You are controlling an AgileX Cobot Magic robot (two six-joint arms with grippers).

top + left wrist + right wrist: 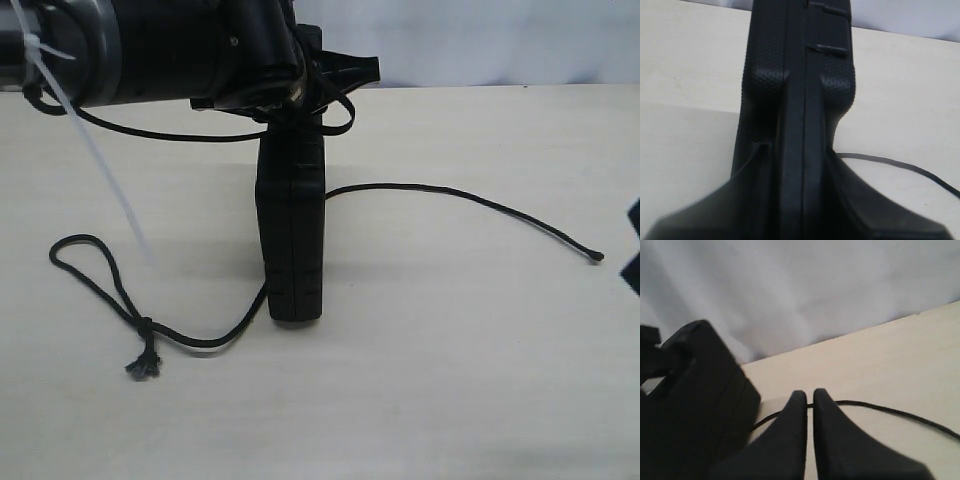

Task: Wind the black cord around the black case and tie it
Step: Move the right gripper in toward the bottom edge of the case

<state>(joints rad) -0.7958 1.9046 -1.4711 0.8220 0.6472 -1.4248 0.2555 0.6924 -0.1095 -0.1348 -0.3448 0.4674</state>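
One ribbed, pebble-textured black case (pixel 291 240) stands on end mid-worktop (pixel 450 390), clamped on top by the left gripper (pixel 295 108). The braided black cord (pixel 450 193) trails toward both side edges. The right gripper (pixel 810 399) is closed and empty.

Soft even brightness, blurred close foregrounds

Tapered black right end effector (pixel 810 398)
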